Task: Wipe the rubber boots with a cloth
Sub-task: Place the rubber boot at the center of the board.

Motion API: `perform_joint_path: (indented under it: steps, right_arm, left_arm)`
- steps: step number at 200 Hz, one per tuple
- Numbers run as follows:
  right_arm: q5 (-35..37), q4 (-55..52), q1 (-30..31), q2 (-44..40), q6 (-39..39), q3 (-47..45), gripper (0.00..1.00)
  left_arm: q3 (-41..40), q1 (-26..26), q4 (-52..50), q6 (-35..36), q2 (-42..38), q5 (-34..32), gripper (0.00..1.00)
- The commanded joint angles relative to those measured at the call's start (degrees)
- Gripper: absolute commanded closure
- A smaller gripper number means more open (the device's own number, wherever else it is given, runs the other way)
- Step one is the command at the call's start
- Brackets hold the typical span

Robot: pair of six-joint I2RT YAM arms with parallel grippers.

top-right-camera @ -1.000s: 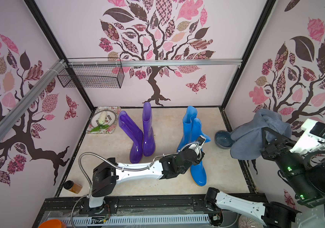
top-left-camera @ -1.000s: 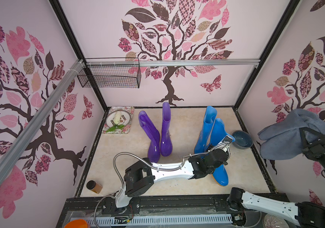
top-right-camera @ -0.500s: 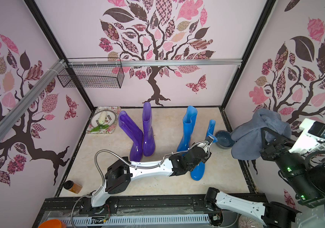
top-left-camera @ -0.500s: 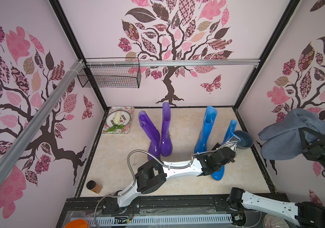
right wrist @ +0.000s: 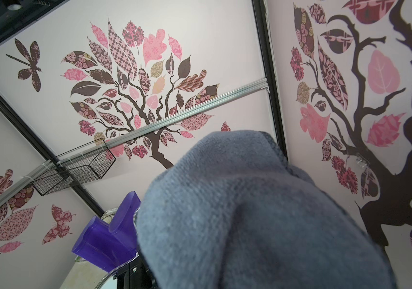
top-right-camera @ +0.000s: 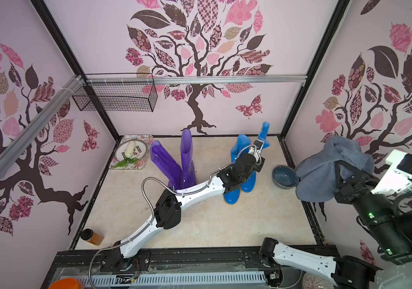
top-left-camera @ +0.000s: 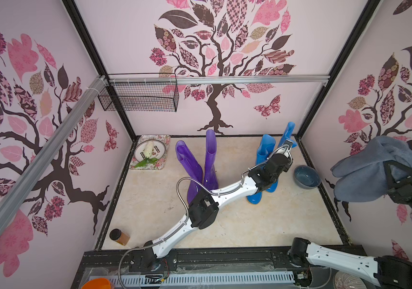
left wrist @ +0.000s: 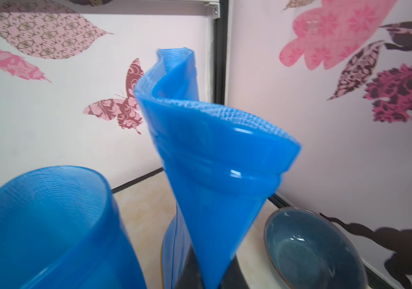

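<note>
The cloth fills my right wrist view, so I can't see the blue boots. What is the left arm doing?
Observer: The left gripper is shut on the top of a blue boot, pinching it flat.
Operator: Where's its pair?
Observer: The other blue boot stands beside it, nearer the purple boots, its top open and round.
Operator: Anything close by?
Observer: A bowl sits on the floor, on their far side from the purple boots, touching neither.
</note>
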Motion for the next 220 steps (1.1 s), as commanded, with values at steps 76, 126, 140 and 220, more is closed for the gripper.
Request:
perform_joint_path:
  steps: [76, 126, 140, 220]
  right_arm:
    - [-1.4, 6.2, -0.2, -1.4, -1.9, -5.9, 1.00]
    - [-1.6, 5.9, -0.1, -1.4, -1.7, -5.1, 1.00]
    - [-2.1, 5.9, -0.2, -1.0, -1.7, -4.3, 1.00]
    - [-2.0, 5.2, -0.2, -1.0, -1.3, -3.8, 1.00]
  left_arm:
    - [12.5, 2.3, 7.9, -8.0, 10.8, 4.4, 1.00]
    - [13.0, 1.8, 8.0, -6.9, 7.5, 4.2, 0.94]
    - [14.4, 1.9, 7.9, -7.8, 7.2, 2.8, 1.00]
    - [17.5, 1.2, 6.6, -10.8, 10.6, -1.1, 1.00]
